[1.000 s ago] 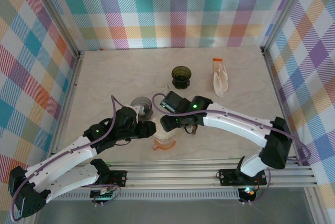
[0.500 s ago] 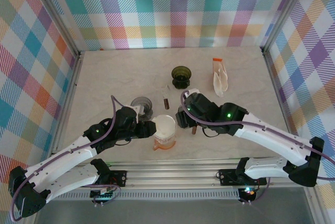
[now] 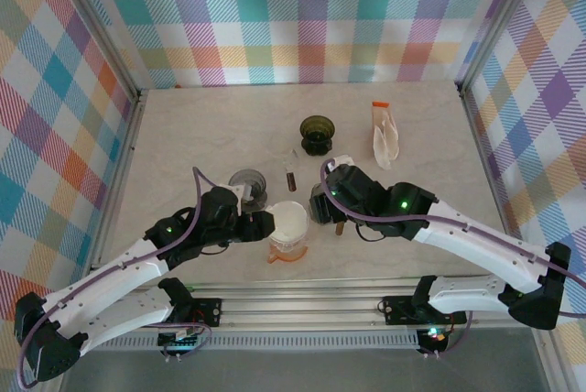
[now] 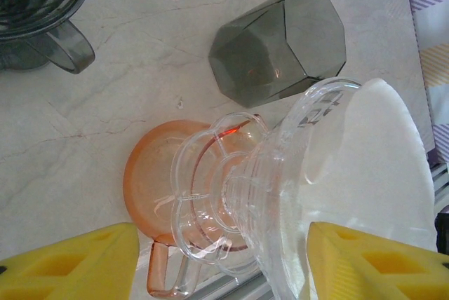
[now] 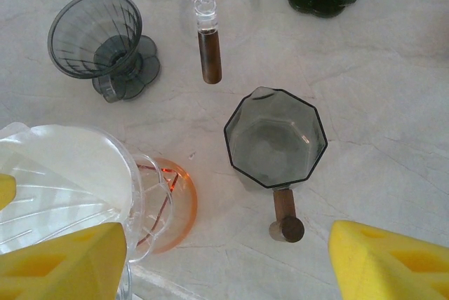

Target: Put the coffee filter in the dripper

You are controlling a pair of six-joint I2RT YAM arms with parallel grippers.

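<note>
A clear dripper [image 3: 289,223] rests on an orange cup [image 3: 288,253], with the white coffee filter [image 4: 372,167] lying inside its cone. My left gripper [image 3: 261,225] reaches it from the left. In the left wrist view the clear dripper [image 4: 280,195] stands between the yellow fingers [image 4: 70,265], and the left finger is apart from it. The left gripper [image 4: 224,272] is open. My right gripper [image 3: 325,207] hovers just right of the dripper, open and holding nothing [image 5: 228,265], above a grey octagonal cup [image 5: 275,137]. The filter [image 5: 63,167] shows at the left of the right wrist view.
A smoke-grey dripper [image 3: 247,183] stands behind the left gripper. A glass piece with a brown handle [image 3: 291,172] lies mid-table, with a dark green dripper [image 3: 318,134] behind it. A pack of filters [image 3: 385,136] lies at the back right. The octagonal cup's wooden handle [image 5: 284,209] points toward me.
The right arm has pulled back to the right off the dripper, uncovering the filter inside it. The left jaws have widened around the dripper.
</note>
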